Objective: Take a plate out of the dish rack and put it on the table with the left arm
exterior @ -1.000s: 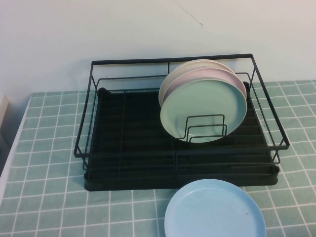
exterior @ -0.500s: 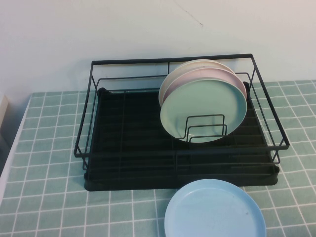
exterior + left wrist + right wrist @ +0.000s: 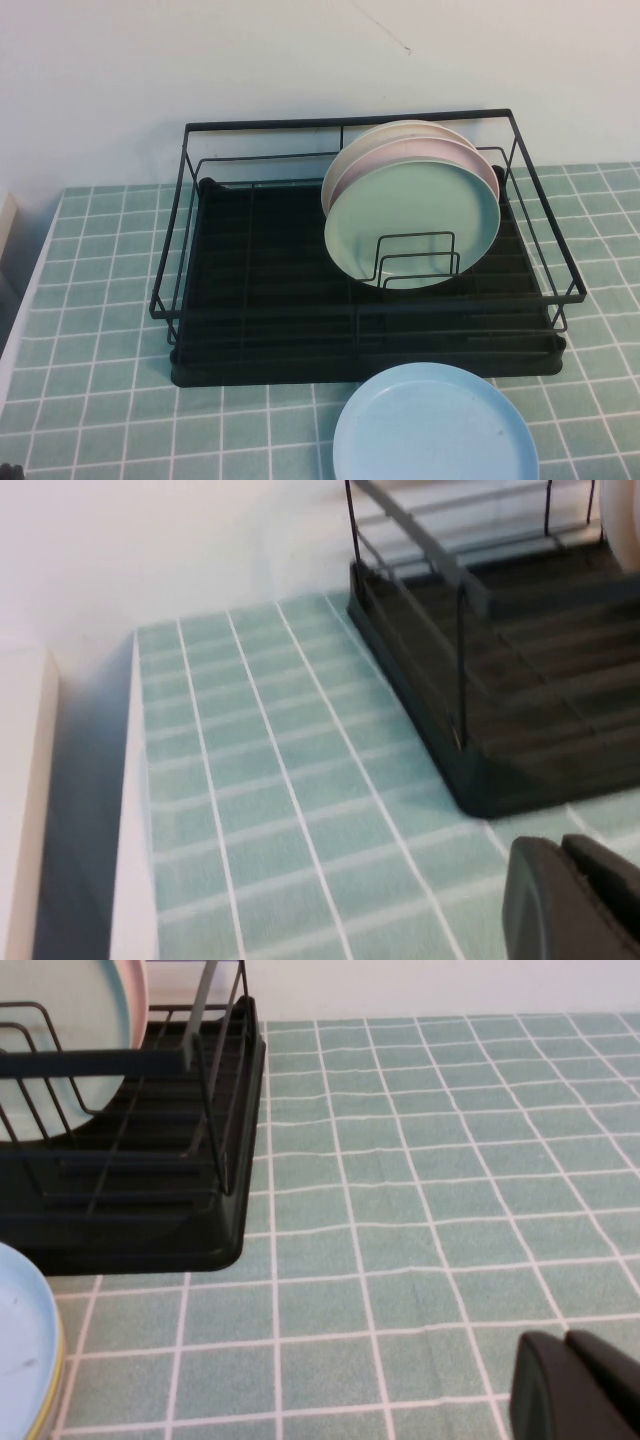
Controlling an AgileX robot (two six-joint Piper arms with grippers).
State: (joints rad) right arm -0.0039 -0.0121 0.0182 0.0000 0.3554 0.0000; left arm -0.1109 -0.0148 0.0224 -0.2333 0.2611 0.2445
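Note:
The mint-green plate [image 3: 410, 225] stands upright at the front of a stack of three in the right half of the black dish rack [image 3: 260, 270], leaning on the wire dividers. A pink plate and a cream one stand behind it. My left gripper [image 3: 565, 855] is shut and empty, low over the tiled table [image 3: 90, 380], near the rack's [image 3: 520, 700] front left corner. Only a dark tip [image 3: 8, 470] of that arm shows in the high view. My right gripper [image 3: 568, 1345] is shut and empty over tiles to the right of the rack [image 3: 140, 1190]. The plate [image 3: 70, 1020] also shows there.
A light sky-blue plate [image 3: 435, 425] lies flat on the table in front of the rack, also seen as the blue plate [image 3: 15, 1350] in the right wrist view. The table's left edge [image 3: 130, 810] drops off beside a pale ledge [image 3: 20, 780]. A wall rises behind the rack.
A dark tip of the left arm has come into the bottom left corner of the high view. The plates and rack have not moved.

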